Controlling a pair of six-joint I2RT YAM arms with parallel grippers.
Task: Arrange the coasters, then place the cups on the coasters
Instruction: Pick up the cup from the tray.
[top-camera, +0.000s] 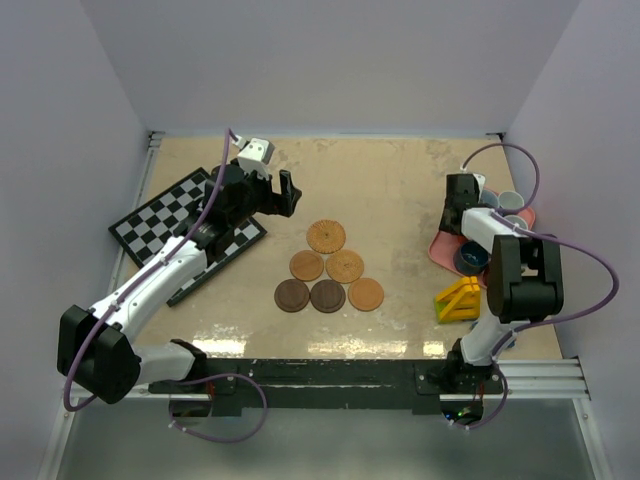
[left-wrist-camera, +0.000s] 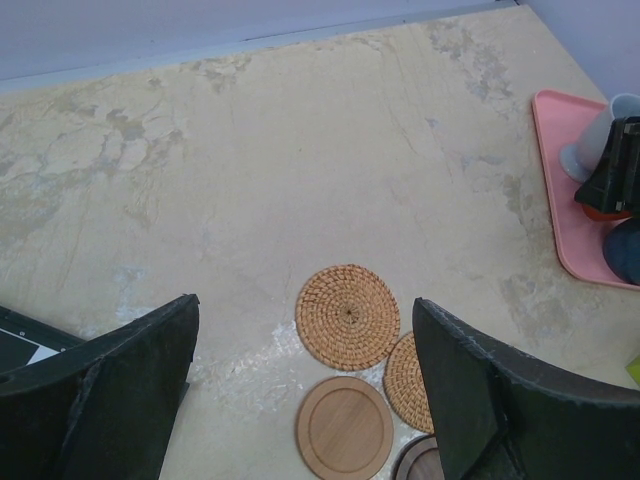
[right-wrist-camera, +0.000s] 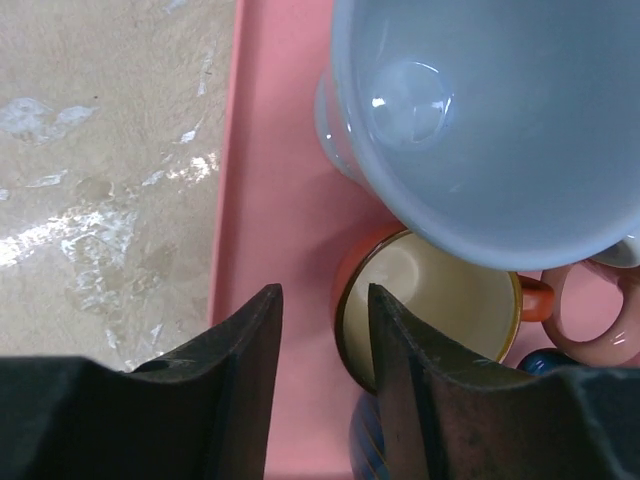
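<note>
Six coasters lie in a triangle mid-table: a tan one (top-camera: 325, 236) at the top, two tan below it, then two dark brown (top-camera: 292, 295) and one tan (top-camera: 366, 294). My left gripper (top-camera: 275, 195) hovers open just left of them; its wrist view shows a woven coaster (left-wrist-camera: 347, 316) and a smooth wooden one (left-wrist-camera: 344, 427) under the gripper (left-wrist-camera: 305, 303). My right gripper (top-camera: 462, 200) is down in the pink tray (top-camera: 440, 248). Its jaws (right-wrist-camera: 325, 295) straddle the rim of the orange-tan cup (right-wrist-camera: 440, 300), one finger (right-wrist-camera: 405, 340) inside, the other apart from the wall. A pale cup (right-wrist-camera: 490, 110) stands beside it.
More pale cups (top-camera: 510, 202) and a dark blue cup (top-camera: 470, 258) share the tray. A yellow wedge-shaped object (top-camera: 458, 300) sits in front of the tray. A checkerboard (top-camera: 170, 215) lies at the left under my left arm. Walls enclose the table.
</note>
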